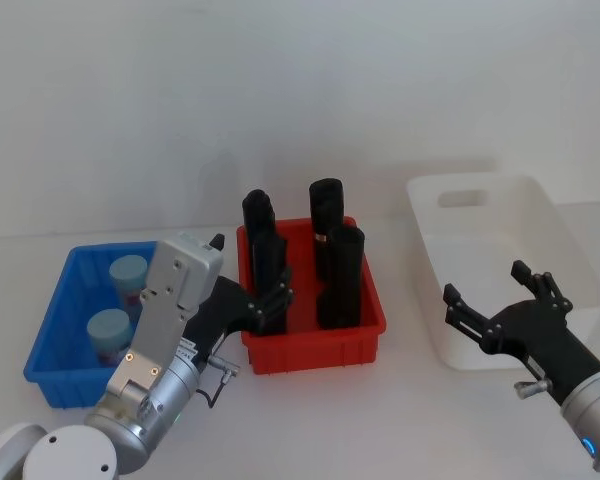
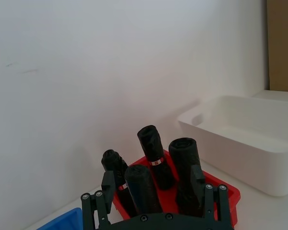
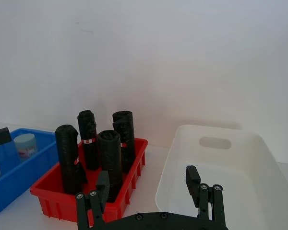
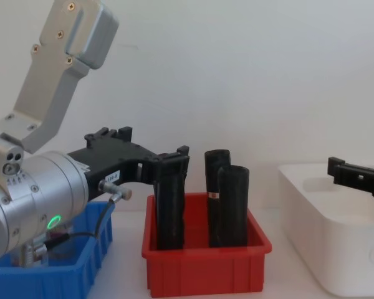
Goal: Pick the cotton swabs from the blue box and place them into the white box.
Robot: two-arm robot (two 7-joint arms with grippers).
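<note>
Two jars of cotton swabs [image 1: 128,272] stand upright in the blue box [image 1: 60,385], one at its 12 o'clock end and the other [image 1: 108,335] just toward 6 o'clock from it. The two jars sit close together, and neither gripper touches them. The blue box is at 9 o'clock from the red bin [image 1: 315,350], which sits in the middle of the table [image 1: 380,420] between it and the white box [image 1: 485,245] at 3 o'clock.

Four black rolls [image 1: 340,275] stand upright in the red bin and rise well above its rim.

The left gripper [image 2: 152,172] hangs at 3 o'clock from the blue box, over the red bin's corner at about 7 o'clock. Its fingers are spread wide and hold nothing. One finger is right beside the nearest black roll; I cannot tell whether they touch. In the head view the arm's grey link covers the blue box's 3 o'clock side.

The right gripper [image 1: 486,280] hovers over the white box's 6 o'clock end. Its fingers are also spread wide and hold nothing. A plain pale wall [image 1: 280,80] stands at 12 o'clock behind all three containers.
</note>
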